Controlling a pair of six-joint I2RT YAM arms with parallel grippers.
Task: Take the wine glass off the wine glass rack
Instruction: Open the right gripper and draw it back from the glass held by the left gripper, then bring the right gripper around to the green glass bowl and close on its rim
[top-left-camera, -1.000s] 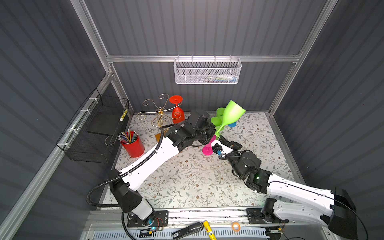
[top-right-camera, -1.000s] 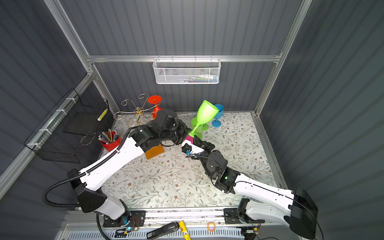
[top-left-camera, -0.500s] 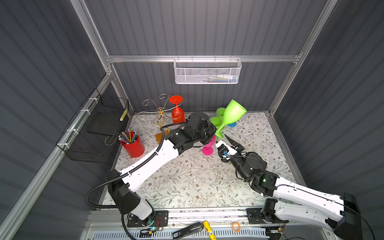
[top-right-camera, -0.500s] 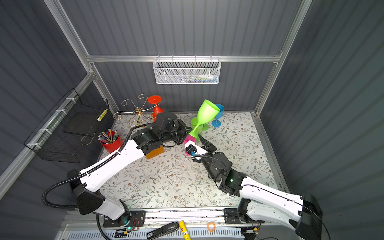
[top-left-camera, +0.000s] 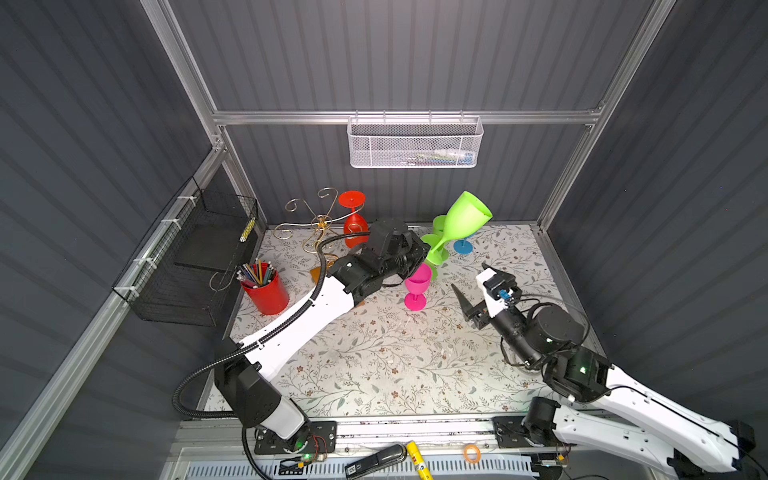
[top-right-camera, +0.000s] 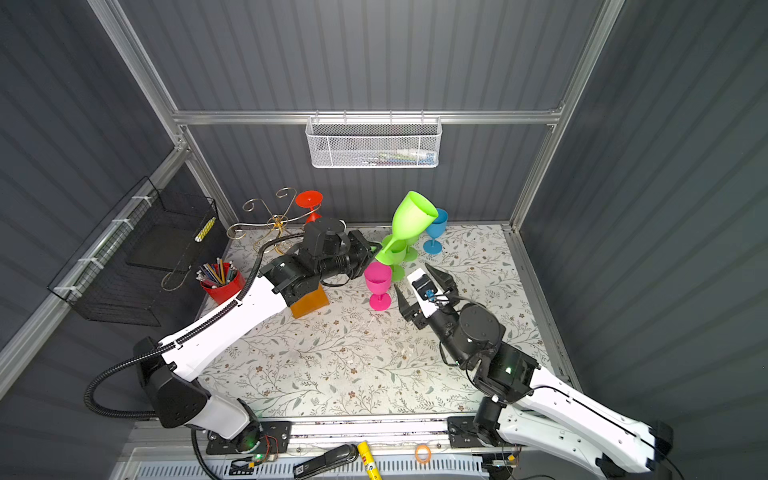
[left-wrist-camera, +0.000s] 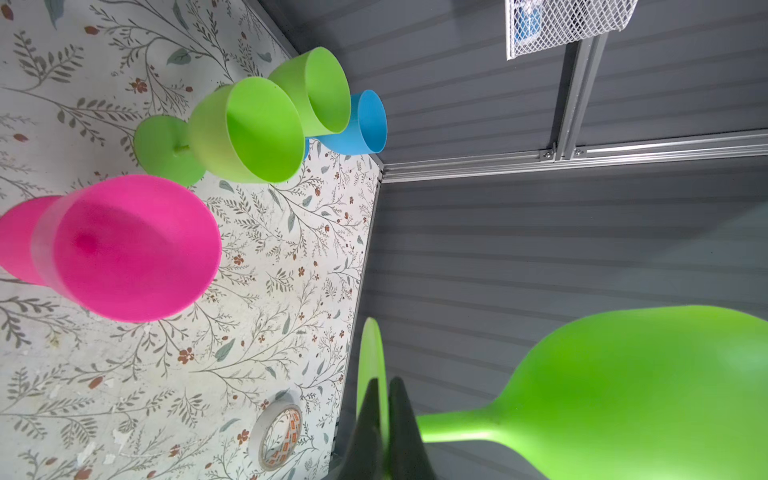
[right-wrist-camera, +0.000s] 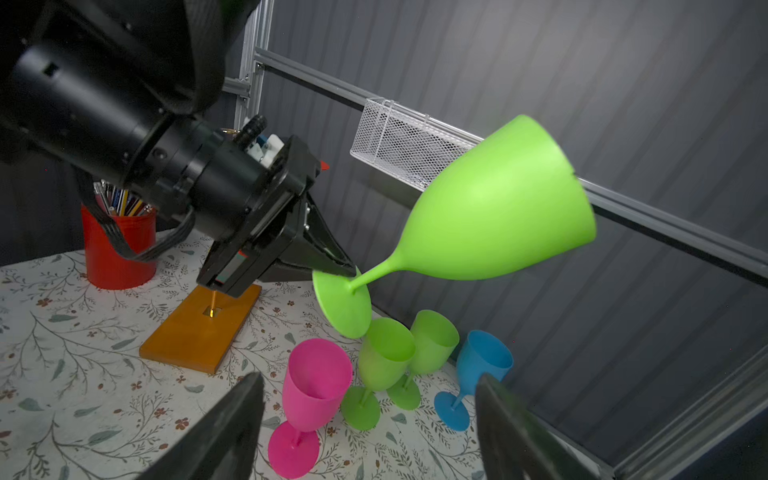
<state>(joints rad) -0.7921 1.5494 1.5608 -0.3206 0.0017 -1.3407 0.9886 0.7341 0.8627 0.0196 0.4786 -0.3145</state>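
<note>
Table (top-left-camera: 374, 365): a flowered mat, walled at the back and both sides. The middle and front are open, and the clutter sits along the back.
Left arm: it stretches across the back, over the rack's wooden base (right-wrist-camera: 199, 328).
Rack (top-left-camera: 322, 226): a gold wire stand in the back left corner. One red glass (top-left-camera: 354, 226) hangs from it upside down, and the other hooks I can see are bare.
Green glass (top-left-camera: 465, 216): it is off the rack and up in the air, tilted, with its bowl towards the back wall.
Left gripper (right-wrist-camera: 347, 270): pressed together on the rim of the green glass's foot.
Right gripper (top-left-camera: 468, 276): spread wide and holding nothing, near the pink glass (top-left-camera: 417, 286).
Standing glasses: the pink one, two green (right-wrist-camera: 386, 345) and a blue (right-wrist-camera: 484, 357) stand bunched together below the held foot.
Handling: it looks like light, stiff, smooth plastic, unlikely to shatter. A pinch on the foot's edge is a thin hold with a long lever, so the glass may swivel. The stem or bowl would be surer.
Room: the foot hangs close above the green pair, so going straight down risks knocking them. The bare mat towards the front is safer.
</note>
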